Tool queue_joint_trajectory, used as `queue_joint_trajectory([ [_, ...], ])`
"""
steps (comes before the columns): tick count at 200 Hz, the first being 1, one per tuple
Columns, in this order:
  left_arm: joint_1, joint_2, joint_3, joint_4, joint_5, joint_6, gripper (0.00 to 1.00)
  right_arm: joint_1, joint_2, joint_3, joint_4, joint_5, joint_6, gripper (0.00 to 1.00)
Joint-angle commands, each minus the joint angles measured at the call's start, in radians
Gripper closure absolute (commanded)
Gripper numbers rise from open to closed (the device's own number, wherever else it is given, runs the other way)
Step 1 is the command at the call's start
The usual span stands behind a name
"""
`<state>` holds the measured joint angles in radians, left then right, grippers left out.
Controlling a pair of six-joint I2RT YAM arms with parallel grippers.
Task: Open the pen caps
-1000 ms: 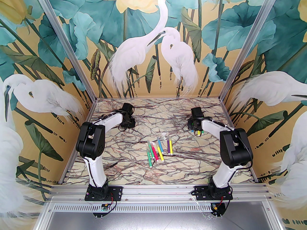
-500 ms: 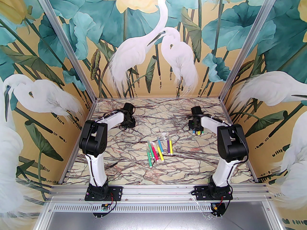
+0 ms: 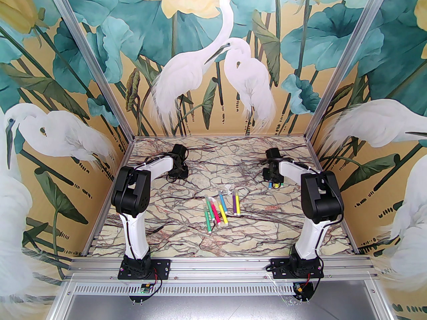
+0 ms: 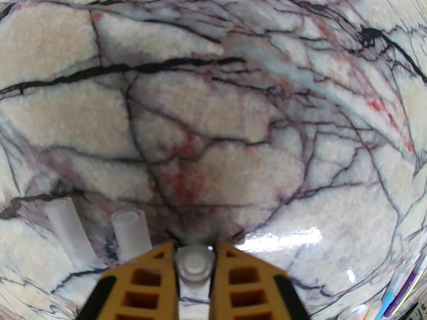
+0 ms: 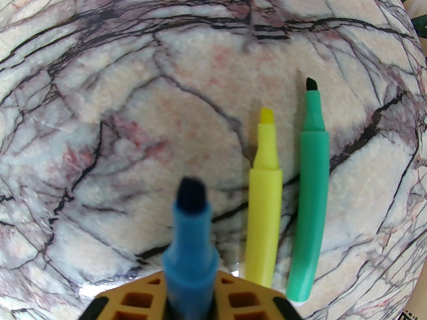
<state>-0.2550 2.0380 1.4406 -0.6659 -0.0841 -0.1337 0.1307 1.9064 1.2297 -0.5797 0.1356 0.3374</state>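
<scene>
Left end effector [image 4: 195, 248] clamping clear cap [image 4: 194, 268], right end effector [image 5: 190, 275] gripping uncapped blue pen [image 5: 190, 232]

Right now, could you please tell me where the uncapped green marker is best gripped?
Take the green marker by its wide barrel, probably from above, jaws across its width: it lies flat and its neck tapers. The yellow marker alongside leaves little room.
</scene>
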Motion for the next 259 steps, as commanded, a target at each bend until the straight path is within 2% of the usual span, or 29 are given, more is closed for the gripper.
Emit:
queue_joint_trajectory([
  [1,0.005,0.017,0.013,-0.018,0.011,0.018,0.86,-0.004,0.032,0.032,-0.026,0.022,0.003,0.75],
  [57,0.005,-0.014,0.012,-0.018,0.037,0.015,0.79,-0.004,0.017,0.033,-0.031,0.026,0.005,0.74],
  [118,0.005,-0.085,-0.008,-0.026,0.048,0.010,0.68,0.018,-0.118,-0.005,-0.046,0.018,-0.023,0.63],
  [164,0.005,-0.171,-0.055,0.003,0.092,0.003,0.55,0.076,-0.220,-0.055,-0.064,-0.076,-0.035,0.59],
  [194,0.005,-0.261,-0.136,0.101,0.173,0.014,0.46,0.142,-0.265,-0.082,-0.093,-0.112,-0.038,0.57],
  [228,0.005,-0.344,-0.255,0.256,0.172,-0.021,0.36,0.236,-0.261,-0.081,-0.143,-0.116,-0.026,0.56],
  [259,0.005,-0.402,-0.356,0.394,0.239,-0.031,0.28,0.307,-0.251,-0.096,-0.143,-0.163,0.013,0.56],
])
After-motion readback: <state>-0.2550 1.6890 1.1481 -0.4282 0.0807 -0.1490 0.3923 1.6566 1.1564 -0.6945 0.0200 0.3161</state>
